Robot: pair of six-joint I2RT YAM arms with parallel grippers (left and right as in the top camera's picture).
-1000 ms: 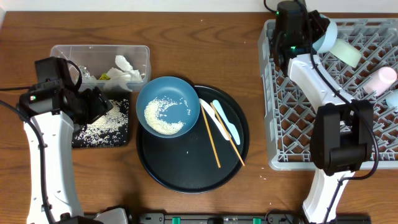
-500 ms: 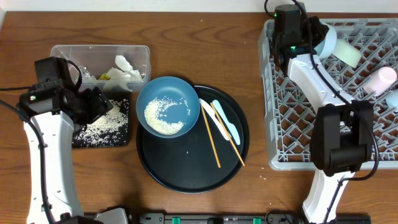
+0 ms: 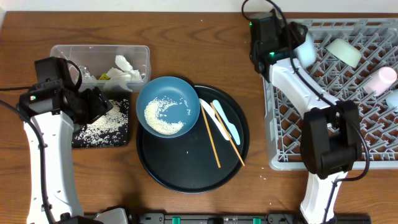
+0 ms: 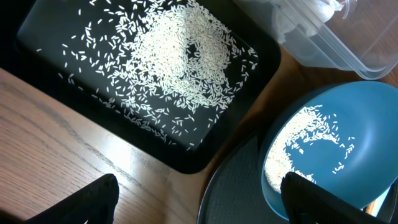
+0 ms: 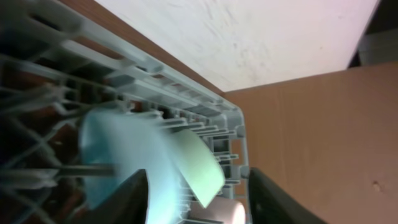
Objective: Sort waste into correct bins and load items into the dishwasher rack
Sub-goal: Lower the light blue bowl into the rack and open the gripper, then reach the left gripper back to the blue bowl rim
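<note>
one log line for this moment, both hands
left hand: open, at black tray of rice | right hand: at rack corner, by pale-blue bowl, grip unclear | blue bowl: rice inside

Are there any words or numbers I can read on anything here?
None can be read.
The yellow wrapper in the clear tub is too small to show any print.
The blue bowl, shallow black tray and grey rack show no writing.
</note>
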